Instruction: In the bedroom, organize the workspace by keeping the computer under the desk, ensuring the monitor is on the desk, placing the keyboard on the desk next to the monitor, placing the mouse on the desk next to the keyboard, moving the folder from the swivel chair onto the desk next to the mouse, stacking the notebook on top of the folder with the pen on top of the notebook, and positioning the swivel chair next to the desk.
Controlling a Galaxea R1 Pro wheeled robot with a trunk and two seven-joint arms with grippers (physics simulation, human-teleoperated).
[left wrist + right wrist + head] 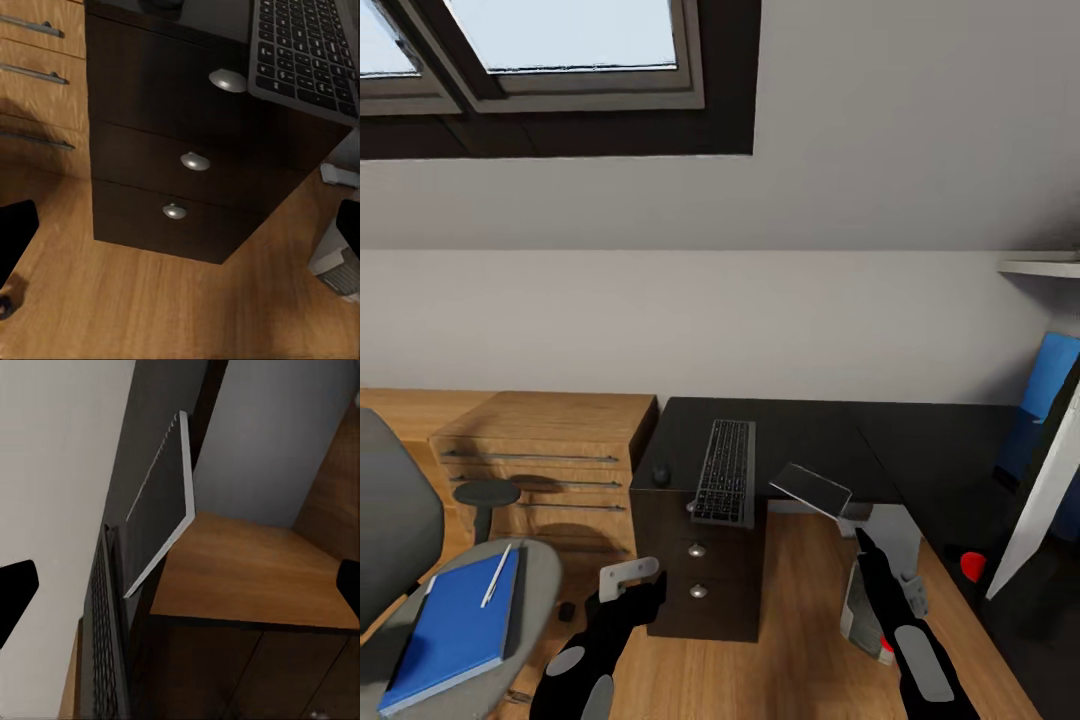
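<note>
1. The keyboard [725, 472] lies on the desk [810, 425] above the drawers [698, 560], its near end jutting past the front edge. A nudge from either arm could tip it to the floor.
2. A thin grey slab [812, 489], perhaps the notebook, hangs tilted over the desk's edge just beside the keyboard. It looks ready to slide off if touched.
3. The right gripper [860, 540] reaches toward that slab with nothing between its fingers; the wrist view shows them spread wide. A clumsy approach would push the slab rather than catch it.
4. The left gripper [628, 578] hangs empty and open before the drawers.
5. The blue folder [455, 630] and the pen [497, 575] rest on the chair [395, 520]; the pen could roll off if the chair is bumped.
6. The small mouse [660, 474] sits near the desk's left edge.
</note>
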